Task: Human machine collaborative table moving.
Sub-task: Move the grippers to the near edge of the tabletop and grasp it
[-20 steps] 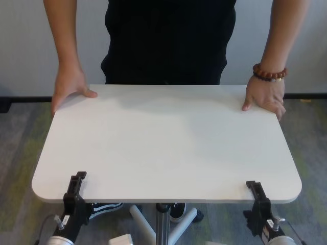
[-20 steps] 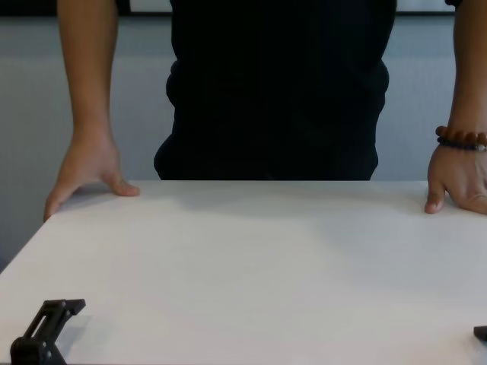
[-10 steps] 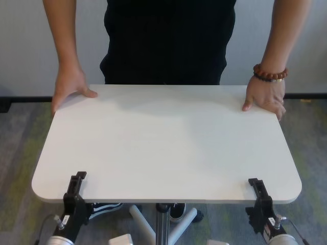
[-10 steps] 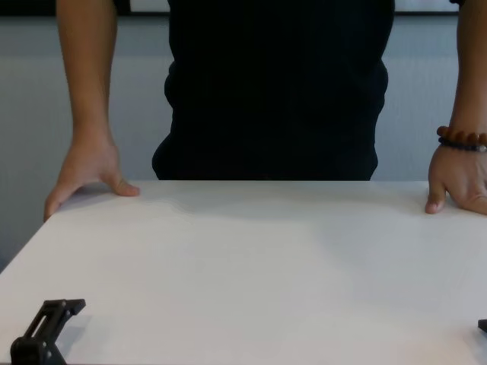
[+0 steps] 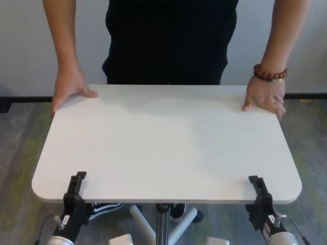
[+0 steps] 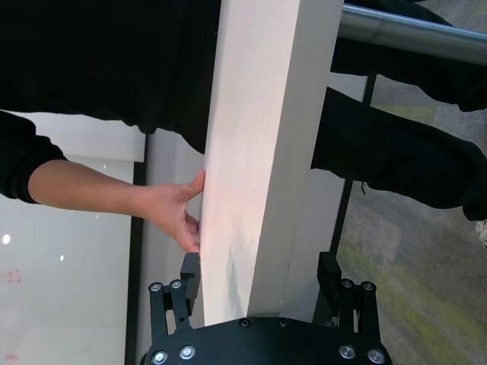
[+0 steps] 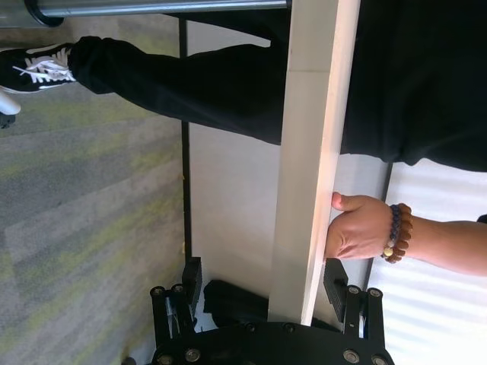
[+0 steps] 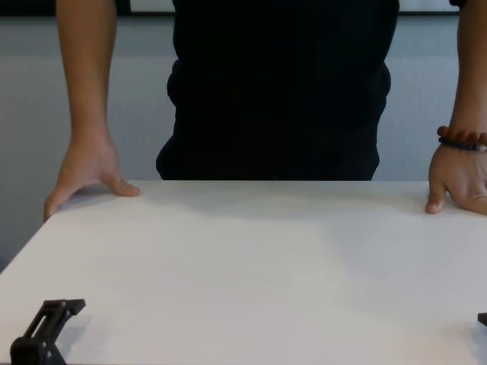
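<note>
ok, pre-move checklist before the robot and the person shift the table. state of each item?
1. Left gripper straddles the near edge of the table, one finger above and one below: ok.
2. Right gripper straddles the near edge likewise: ok.
3. Both grippers clamped on the tabletop: not ok. The jaws stand open with gaps to the board in both wrist views.
4. Human holds the far corners, one hand on the robot's left, the braceleted hand on its right: ok.
5. Tabletop bare, nothing to slide off: ok.
6. Floor clear around the centre post: no clutter in view. Shoes show under the near edge.
</note>
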Controlling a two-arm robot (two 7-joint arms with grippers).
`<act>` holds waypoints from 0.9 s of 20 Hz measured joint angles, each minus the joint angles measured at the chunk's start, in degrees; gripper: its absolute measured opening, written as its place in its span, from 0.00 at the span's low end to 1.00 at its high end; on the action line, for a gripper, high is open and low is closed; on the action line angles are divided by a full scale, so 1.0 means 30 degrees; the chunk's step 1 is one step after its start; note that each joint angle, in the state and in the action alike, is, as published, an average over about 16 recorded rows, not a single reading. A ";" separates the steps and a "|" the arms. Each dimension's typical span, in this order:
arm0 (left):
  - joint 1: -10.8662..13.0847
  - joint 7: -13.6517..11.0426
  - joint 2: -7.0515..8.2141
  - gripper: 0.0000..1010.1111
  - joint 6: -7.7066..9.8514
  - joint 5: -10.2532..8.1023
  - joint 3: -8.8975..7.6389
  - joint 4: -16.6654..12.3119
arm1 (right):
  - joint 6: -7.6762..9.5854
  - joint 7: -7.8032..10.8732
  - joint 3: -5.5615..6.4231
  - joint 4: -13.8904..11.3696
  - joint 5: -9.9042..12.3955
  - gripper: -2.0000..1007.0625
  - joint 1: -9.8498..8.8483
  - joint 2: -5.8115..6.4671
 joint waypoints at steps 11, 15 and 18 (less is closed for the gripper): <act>0.0000 0.0000 0.0000 0.99 0.0000 0.0000 0.0000 0.0000 | -0.0680 -0.0543 0.0671 0.0277 -0.0070 1.00 -0.0084 -0.0417; 0.0000 -0.0001 0.0000 0.99 0.0000 0.0000 0.0000 0.0000 | -0.0961 -0.0663 0.0901 0.0323 -0.0055 1.00 -0.0136 -0.0555; 0.0000 -0.0001 0.0000 0.99 0.0000 0.0000 0.0000 0.0000 | -0.1155 -0.0712 0.1059 0.0348 -0.0054 1.00 -0.0173 -0.0665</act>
